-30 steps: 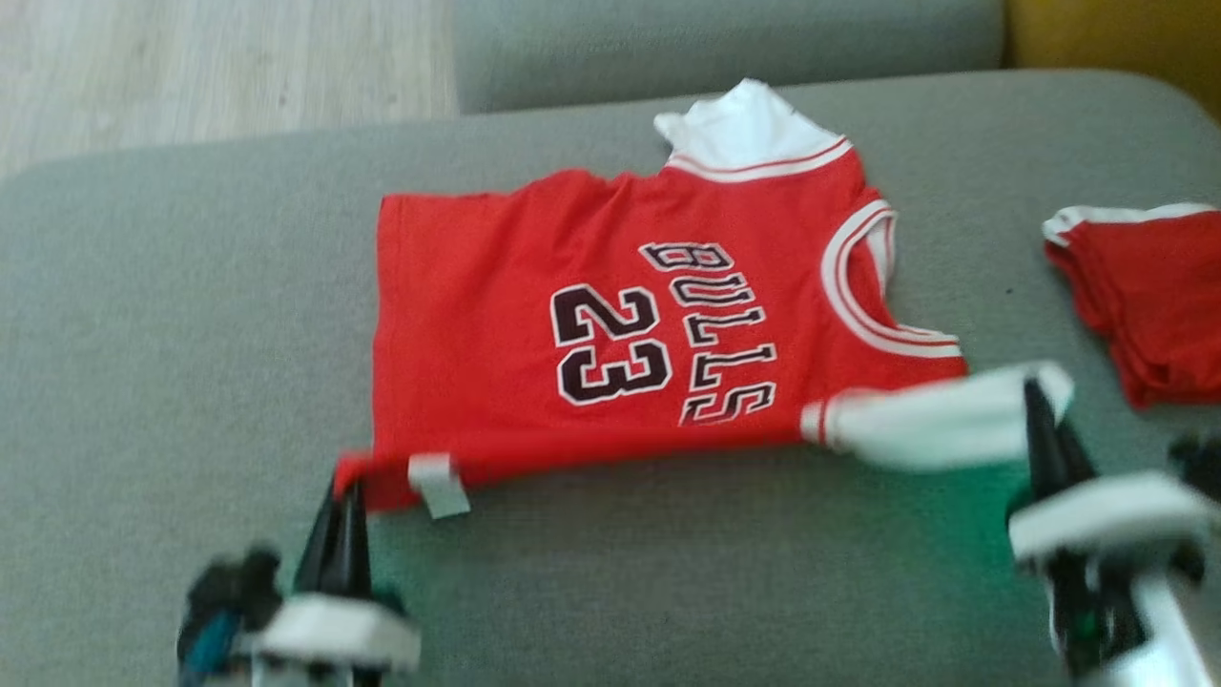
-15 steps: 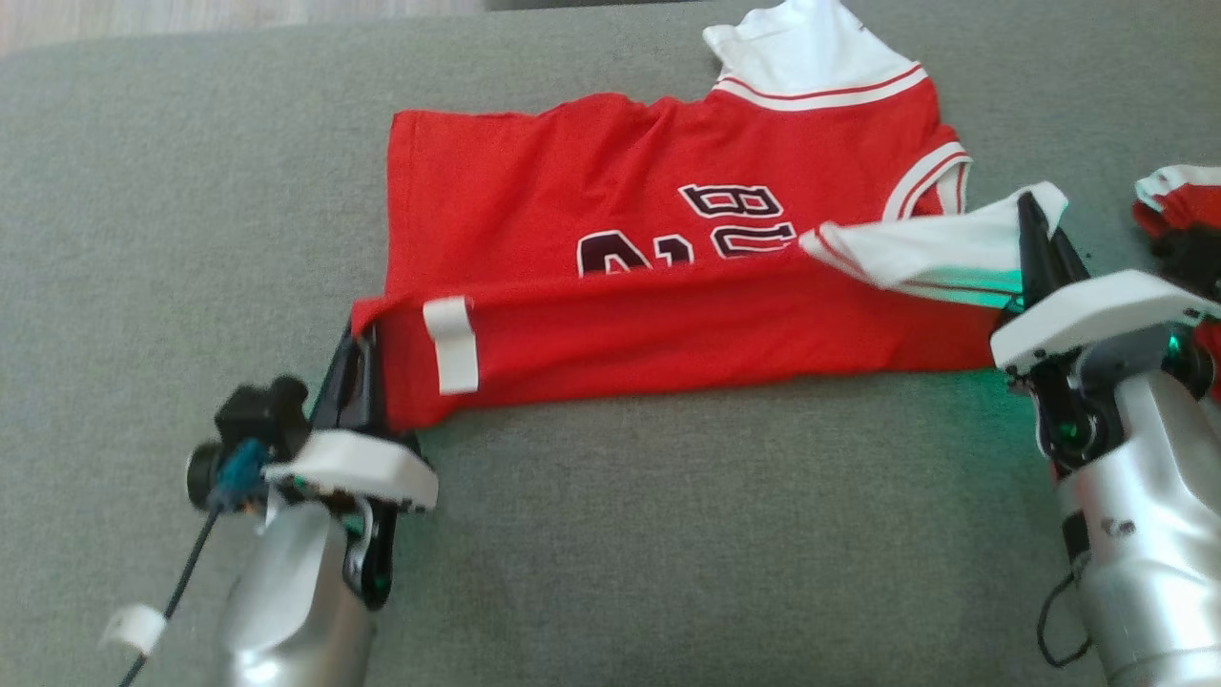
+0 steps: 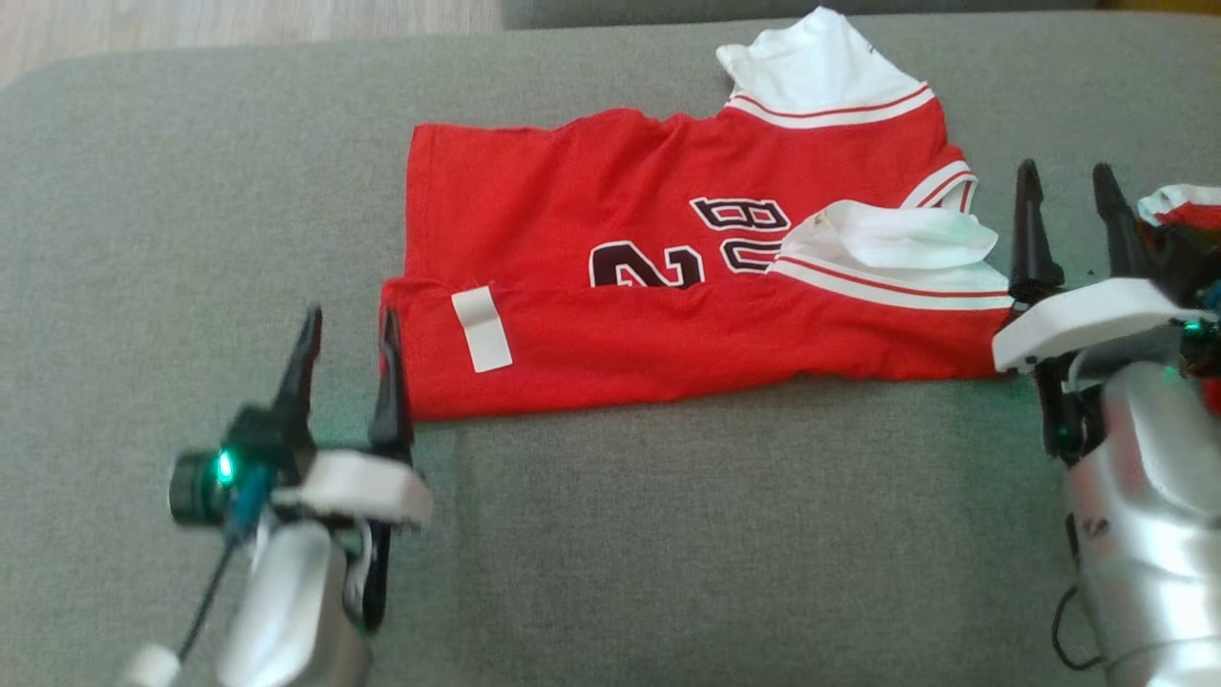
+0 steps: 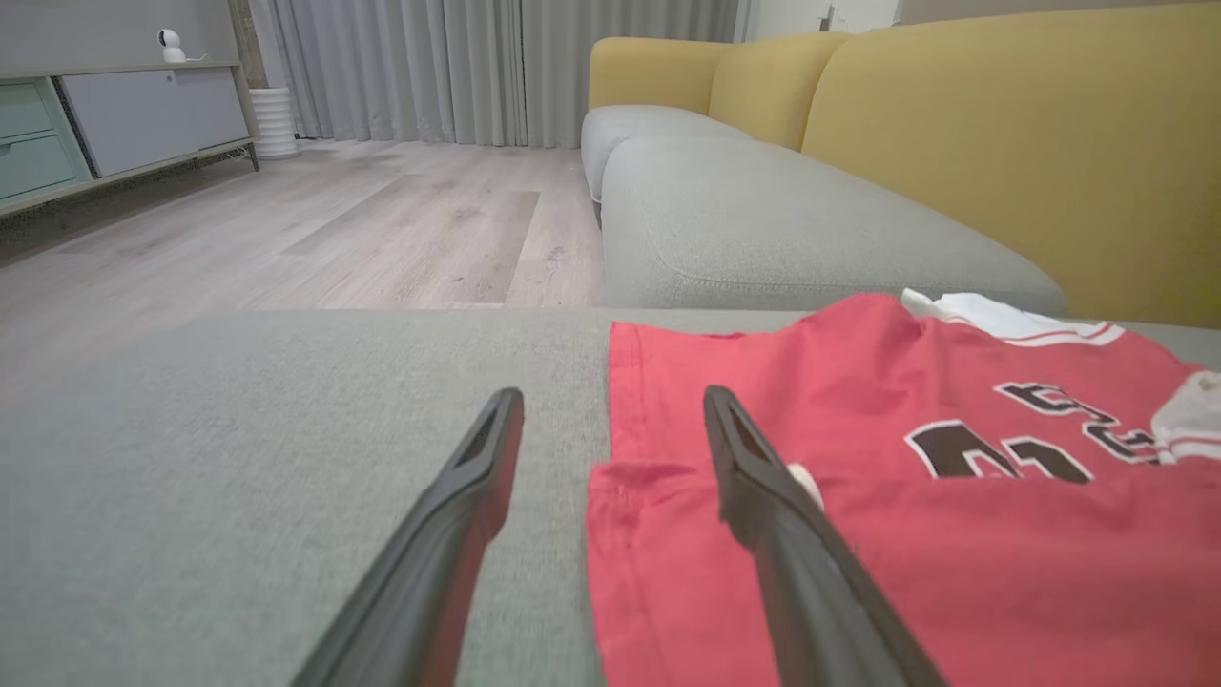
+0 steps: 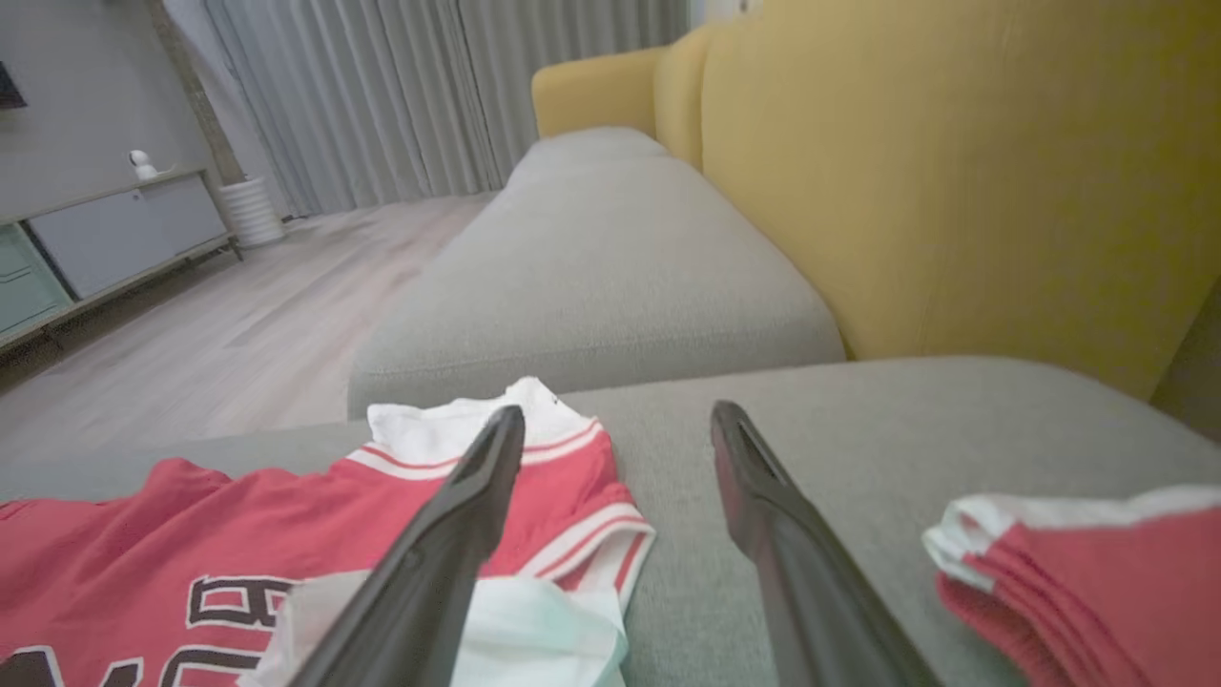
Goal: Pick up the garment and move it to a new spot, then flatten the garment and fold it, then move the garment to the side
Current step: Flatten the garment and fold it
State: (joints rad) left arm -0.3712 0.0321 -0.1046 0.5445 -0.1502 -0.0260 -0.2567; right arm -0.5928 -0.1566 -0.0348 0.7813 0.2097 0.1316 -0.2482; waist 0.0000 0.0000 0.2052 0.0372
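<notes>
**A:** We're over the red jersey (image 3: 610, 191) now. It lies on the grey cushion (image 3: 668, 534) with its near long edge turned up over the chest, so half the number is covered. We read that as the first fold laid down.

**B:** And both claws are empty. The left gripper (image 3: 351, 315) has its fingers spread and nothing pinched. It straddles the hem corner of the folded band (image 3: 687, 353), just beside the white label (image 3: 482, 329).

**A:** Same story at the shoulder end. The right gripper (image 3: 1065, 172) stands wide open. One finger is beside the white sleeve (image 3: 897, 243) that flops onto the chest, and the other is over bare cushion.

**B:** Why those two spots? We'd say a long edge travels evenly only when it's carried from both ends. Held at one end alone, it would sag and twist.

**A:** That sleeve sits rumpled rather than flat, so we judge the fold needs tidying before another one goes over it.

**B:** We're also watching the second red garment (image 3: 1178, 205) at the far right. It's very near the right claw, and a careless pinch there could drag it along
</notes>
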